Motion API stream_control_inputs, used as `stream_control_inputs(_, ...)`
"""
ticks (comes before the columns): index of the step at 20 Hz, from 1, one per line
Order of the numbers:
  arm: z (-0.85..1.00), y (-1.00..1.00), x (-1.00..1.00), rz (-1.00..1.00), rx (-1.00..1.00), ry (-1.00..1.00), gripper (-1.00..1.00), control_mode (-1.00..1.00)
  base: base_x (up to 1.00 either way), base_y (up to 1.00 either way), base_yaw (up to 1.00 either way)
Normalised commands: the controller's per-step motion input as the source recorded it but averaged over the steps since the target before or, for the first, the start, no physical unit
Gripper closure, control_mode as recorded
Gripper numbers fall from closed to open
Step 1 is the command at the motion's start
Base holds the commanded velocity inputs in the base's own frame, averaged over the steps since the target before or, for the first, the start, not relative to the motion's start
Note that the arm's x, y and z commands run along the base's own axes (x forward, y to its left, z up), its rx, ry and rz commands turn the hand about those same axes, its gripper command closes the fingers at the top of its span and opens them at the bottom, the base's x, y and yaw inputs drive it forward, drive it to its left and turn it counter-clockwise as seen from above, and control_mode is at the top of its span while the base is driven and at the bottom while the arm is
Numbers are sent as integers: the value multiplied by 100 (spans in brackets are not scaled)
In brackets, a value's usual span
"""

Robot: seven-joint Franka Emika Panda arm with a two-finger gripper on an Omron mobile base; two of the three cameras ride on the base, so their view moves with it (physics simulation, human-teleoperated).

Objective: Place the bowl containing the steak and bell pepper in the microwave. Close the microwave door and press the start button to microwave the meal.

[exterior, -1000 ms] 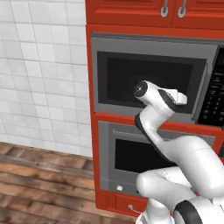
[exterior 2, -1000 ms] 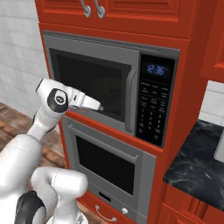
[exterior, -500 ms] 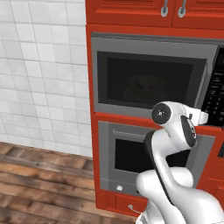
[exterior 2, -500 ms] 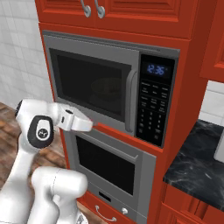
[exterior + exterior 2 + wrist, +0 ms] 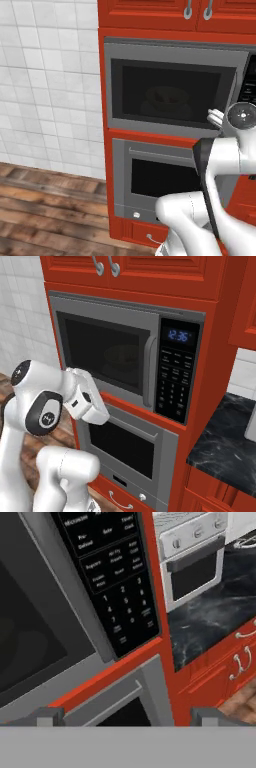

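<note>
- Wide grey built-in microwave (image 5: 125, 356) shut, dim round bowl (image 5: 167, 100) behind dark glass door (image 5: 107, 353).
- End effector (image 5: 127, 714) spread wide, empty, below black keypad (image 5: 112, 587).

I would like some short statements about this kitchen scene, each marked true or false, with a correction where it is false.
1. The microwave door is closed. True.
2. The hand is closed on the door handle. False: its fingers stand apart and hold nothing; in the hand view it faces the keypad panel and the red strip below it.
3. A bowl shows dimly behind the door glass. True.
4. The keypad panel is to the left of the door. False: in the right base view it is to the right of the door.
5. The oven is above the microwave. False: it sits below it.
</note>
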Motion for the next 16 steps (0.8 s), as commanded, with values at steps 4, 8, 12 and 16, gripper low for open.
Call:
stream_control_inputs(4, -21, -60, -34, 13, 40, -36, -100, -100, 0, 0, 0)
stream_control_inputs(8, -31, -37, -10, 17, 18, -32, -100, -100, 0, 0, 0)
stream_control_inputs(12, -43, -22, -3, 21, 13, -26, -100, -100, 0, 0, 0)
stream_control_inputs(16, -41, -3, -3, 19, 7, -20, 100, -100, 0, 0, 0)
